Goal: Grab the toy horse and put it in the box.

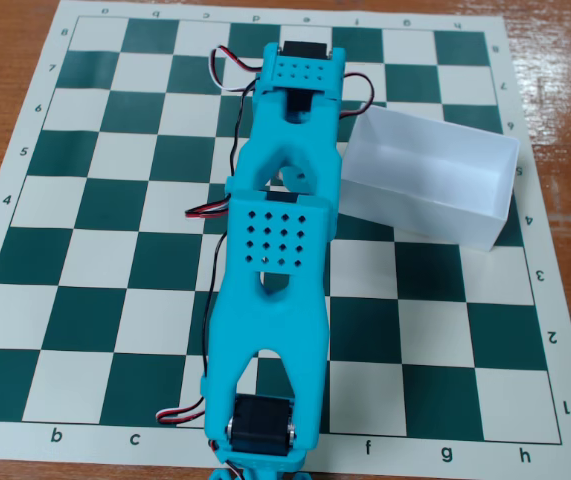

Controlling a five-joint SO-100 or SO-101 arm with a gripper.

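Observation:
The cyan arm [270, 300] lies folded over the middle of the chessboard mat, reaching from its base at the bottom edge up to a servo [303, 52] near the top. My gripper is tucked under the arm's links. Only a curved cyan piece [291, 179] shows through a gap in the arm, and I cannot tell how the jaws stand. The translucent white box [430, 178] stands open and looks empty, just right of the arm's upper part. The toy horse is not visible anywhere in this view.
The green and cream chessboard mat [85, 250] covers a wooden table [5, 60]. Black, red and white servo cables [210, 290] run along the arm's left side. The box nearly touches the arm's right side.

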